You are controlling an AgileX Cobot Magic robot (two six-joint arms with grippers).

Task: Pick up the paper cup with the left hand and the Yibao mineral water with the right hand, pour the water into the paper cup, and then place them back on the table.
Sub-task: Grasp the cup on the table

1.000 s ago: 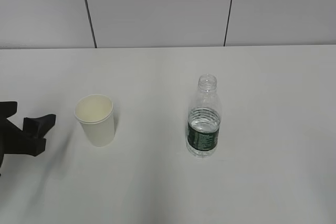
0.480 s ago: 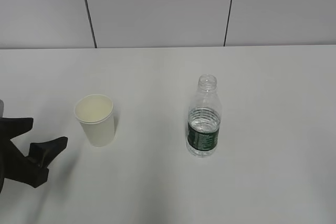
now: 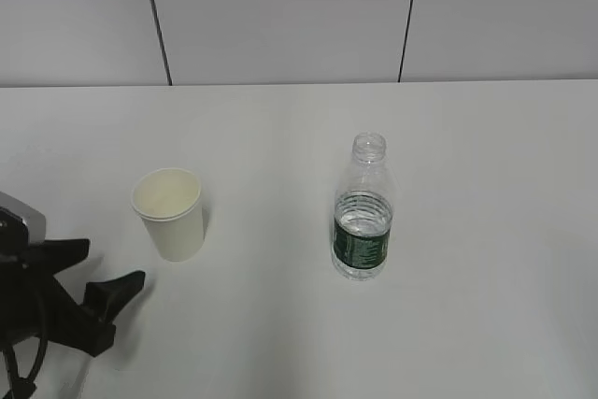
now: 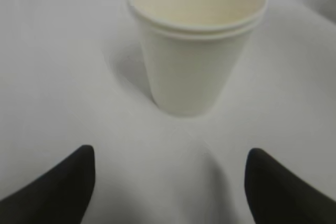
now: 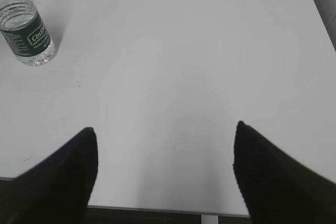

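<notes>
Beyond right pincer [image 5: 165, 174]: bottle [image 5: 27, 32]

Paper cup [image 3: 169, 213] upright, left of uncapped bottle [image 3: 363, 213].

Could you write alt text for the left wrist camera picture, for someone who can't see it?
A small cream-white paper cup stands upright and empty on a white table, straight ahead of the open black left gripper, whose two fingertips frame the bottom corners without touching it.

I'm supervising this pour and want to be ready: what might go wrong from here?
1. The paper cup is light and looks like two nested; the open left gripper, closing off-centre, might tip it or lift only the outer one.
2. The mineral water bottle is uncapped and partly filled; a bump or squeeze from the right gripper may spill water.
</notes>
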